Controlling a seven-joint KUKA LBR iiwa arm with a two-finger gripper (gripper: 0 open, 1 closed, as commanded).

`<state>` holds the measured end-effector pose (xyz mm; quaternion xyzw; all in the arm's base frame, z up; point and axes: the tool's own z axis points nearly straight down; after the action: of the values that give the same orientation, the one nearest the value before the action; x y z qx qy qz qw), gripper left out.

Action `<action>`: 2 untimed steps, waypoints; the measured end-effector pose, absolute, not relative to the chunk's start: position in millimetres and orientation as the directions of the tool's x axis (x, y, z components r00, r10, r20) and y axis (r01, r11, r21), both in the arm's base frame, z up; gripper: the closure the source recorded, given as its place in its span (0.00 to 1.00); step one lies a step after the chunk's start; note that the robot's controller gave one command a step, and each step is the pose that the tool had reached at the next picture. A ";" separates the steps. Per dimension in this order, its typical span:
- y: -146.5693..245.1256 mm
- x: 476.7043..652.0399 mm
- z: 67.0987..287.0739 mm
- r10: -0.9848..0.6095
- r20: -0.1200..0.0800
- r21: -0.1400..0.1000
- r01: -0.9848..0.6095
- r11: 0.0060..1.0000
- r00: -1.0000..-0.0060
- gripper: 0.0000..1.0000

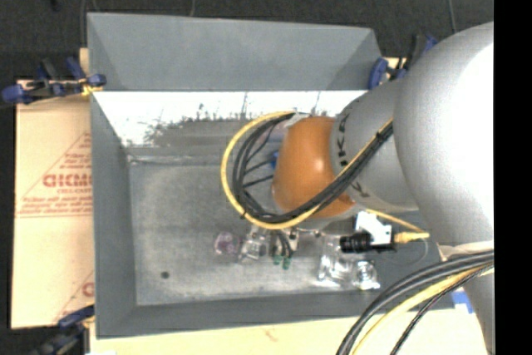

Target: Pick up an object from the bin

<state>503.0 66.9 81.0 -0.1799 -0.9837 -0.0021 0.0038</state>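
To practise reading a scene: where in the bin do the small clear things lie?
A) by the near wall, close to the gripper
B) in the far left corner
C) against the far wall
A: the clear things lie by the near wall, beside the gripper.

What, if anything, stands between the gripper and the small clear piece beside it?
Nothing visible does. The gripper sits right beside the clear piece on the bin floor; a purplish piece lies beyond it.
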 end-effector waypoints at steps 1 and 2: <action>66.6 505.0 135.0 0.348 -0.006 0.004 0.348 0.937 -0.937 1.00; 66.0 506.0 147.0 0.343 -0.003 0.002 0.343 0.939 -0.939 1.00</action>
<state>506.0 66.0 147.0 -0.1741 -0.9847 -0.0009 -0.0019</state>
